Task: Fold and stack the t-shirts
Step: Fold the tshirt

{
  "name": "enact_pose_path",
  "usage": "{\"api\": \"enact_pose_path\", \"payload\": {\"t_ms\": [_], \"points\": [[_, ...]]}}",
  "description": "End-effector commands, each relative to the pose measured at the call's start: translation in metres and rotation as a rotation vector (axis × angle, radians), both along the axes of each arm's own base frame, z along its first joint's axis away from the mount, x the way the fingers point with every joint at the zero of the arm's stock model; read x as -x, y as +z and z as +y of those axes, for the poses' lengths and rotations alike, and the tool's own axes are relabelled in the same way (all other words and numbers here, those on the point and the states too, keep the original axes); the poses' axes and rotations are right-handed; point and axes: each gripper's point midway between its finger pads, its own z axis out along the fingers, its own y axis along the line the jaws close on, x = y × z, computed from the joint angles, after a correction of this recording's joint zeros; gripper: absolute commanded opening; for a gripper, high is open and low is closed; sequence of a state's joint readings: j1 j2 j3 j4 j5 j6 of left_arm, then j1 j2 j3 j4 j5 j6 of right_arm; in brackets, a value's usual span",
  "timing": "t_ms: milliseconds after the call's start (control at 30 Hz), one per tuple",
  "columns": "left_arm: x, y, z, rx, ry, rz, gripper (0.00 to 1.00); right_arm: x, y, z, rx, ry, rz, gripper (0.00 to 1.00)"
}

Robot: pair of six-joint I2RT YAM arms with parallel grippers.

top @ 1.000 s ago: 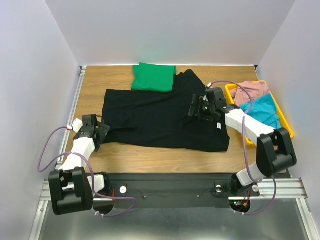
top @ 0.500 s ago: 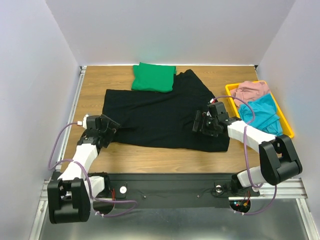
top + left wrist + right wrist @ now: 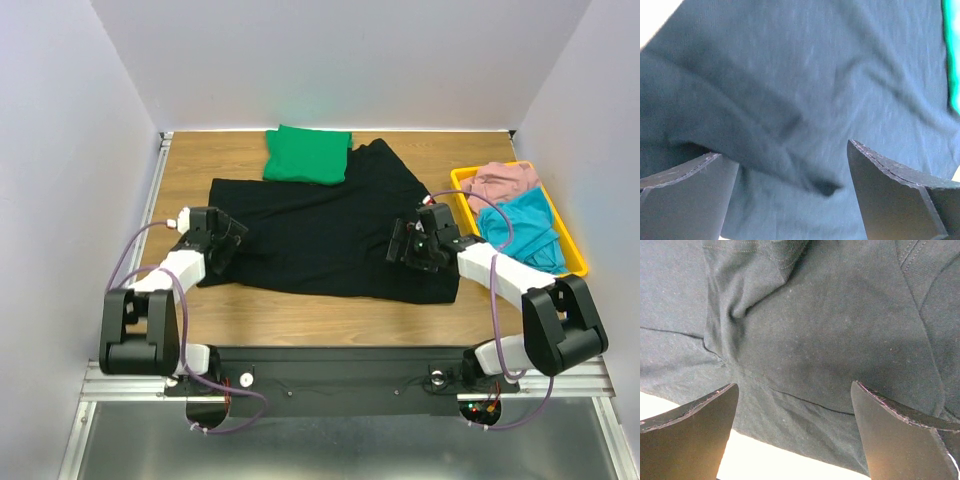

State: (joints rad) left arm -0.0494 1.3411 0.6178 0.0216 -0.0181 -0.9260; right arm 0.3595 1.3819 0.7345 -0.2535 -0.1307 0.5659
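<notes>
The black t-shirt lies spread across the middle of the wooden table. A folded bright green t-shirt sits at the back, overlapping the black one's far edge. My left gripper is open over the black shirt's left edge; its wrist view shows wrinkled black cloth between the fingers and a green sliver at right. My right gripper is open over the shirt's right side; its wrist view shows black cloth with a seam between the spread fingers.
A yellow tray at the right edge holds a pink garment and a teal garment. Bare wood table shows in front of the black shirt. White walls close in the left, back and right.
My left gripper has moved forward and right, from off the shirt's lower left corner onto its left edge. My right gripper came down and nearer over the right side, then held.
</notes>
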Motion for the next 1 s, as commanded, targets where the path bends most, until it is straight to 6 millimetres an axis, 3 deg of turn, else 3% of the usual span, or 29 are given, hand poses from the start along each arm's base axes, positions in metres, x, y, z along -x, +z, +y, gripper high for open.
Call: {"api": "enact_pose_path", "payload": {"t_ms": [0,67,133,167,300,400,433,600,633,800,867,967], "points": [[-0.047,0.021,0.025,-0.099,0.104,-0.083,0.98,-0.003,0.007,-0.006,0.007,-0.026,-0.045,1.00],[-0.067,0.032,0.031,-0.127,0.125,-0.109,0.98,-0.003,0.009,-0.006,0.007,-0.028,-0.050,1.00],[-0.079,0.026,0.035,-0.144,0.114,-0.085,0.98,-0.002,0.009,-0.008,0.013,-0.032,-0.053,1.00],[-0.091,0.036,0.036,-0.148,0.114,-0.100,0.98,-0.001,0.008,-0.009,0.019,-0.034,-0.048,1.00],[-0.097,0.044,0.050,-0.199,0.159,-0.051,0.98,0.002,0.010,-0.017,0.042,-0.061,-0.054,1.00],[-0.081,0.045,0.054,-0.218,0.162,-0.027,0.98,0.003,0.014,-0.021,0.053,-0.082,-0.066,1.00],[-0.076,0.053,0.056,-0.225,0.165,-0.047,0.98,0.002,0.018,-0.024,0.059,-0.093,-0.079,1.00],[-0.022,0.042,0.078,-0.284,0.264,0.069,0.98,0.011,0.017,-0.027,0.065,-0.105,-0.050,1.00],[-0.013,0.045,0.091,-0.286,0.308,0.072,0.98,0.015,0.016,-0.029,0.063,-0.113,-0.037,1.00],[0.035,0.016,0.118,-0.294,0.418,0.170,0.98,0.038,0.011,-0.042,0.076,-0.200,0.023,1.00],[0.046,0.013,0.131,-0.288,0.461,0.179,0.98,0.050,0.006,-0.052,0.107,-0.231,0.060,1.00],[0.044,0.003,0.128,-0.247,0.424,0.149,0.92,0.063,0.004,-0.069,0.157,-0.309,0.084,1.00]]}}
